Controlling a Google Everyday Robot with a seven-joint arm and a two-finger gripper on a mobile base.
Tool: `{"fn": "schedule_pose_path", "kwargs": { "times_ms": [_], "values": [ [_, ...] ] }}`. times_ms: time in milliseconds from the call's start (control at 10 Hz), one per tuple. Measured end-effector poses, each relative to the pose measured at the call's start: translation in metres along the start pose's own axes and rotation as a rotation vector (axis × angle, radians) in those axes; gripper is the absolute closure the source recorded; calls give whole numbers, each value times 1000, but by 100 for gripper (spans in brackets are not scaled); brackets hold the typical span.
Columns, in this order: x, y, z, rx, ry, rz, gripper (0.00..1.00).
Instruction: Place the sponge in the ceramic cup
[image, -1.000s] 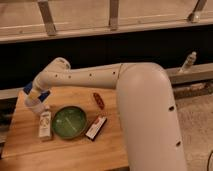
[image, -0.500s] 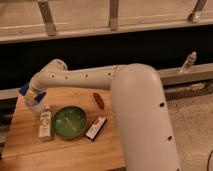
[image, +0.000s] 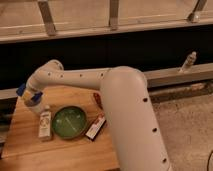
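My gripper (image: 30, 95) is at the back left corner of the wooden table, at the end of the white arm that reaches in from the right. It is shut on the white sponge (image: 21, 90), and the gripper's own blue shows on both sides. Right under the gripper is the white ceramic cup (image: 36, 107), partly hidden by it. The sponge is held just above the cup's rim and slightly to its left.
A white bottle with a label (image: 45, 125) lies in front of the cup. To its right are a green plate (image: 69, 121), a black-and-white packet (image: 96, 127) and a small red item (image: 97, 100). The wooden table (image: 60, 152) ends close on the left. A dark wall runs behind it.
The gripper has shifted a little to the left with the sponge, staying over the cup. Nothing on the table has moved.
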Motion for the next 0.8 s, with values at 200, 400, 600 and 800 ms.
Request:
{"fn": "schedule_pose_path", "kwargs": {
  "times_ms": [200, 400, 600, 800],
  "values": [
    [0, 0, 6, -16, -7, 4, 100],
    [-1, 5, 13, -35, -22, 4, 100],
    [-1, 8, 21, -60, -50, 12, 100],
    [-1, 10, 28, -82, -73, 19, 100]
  ]
}}
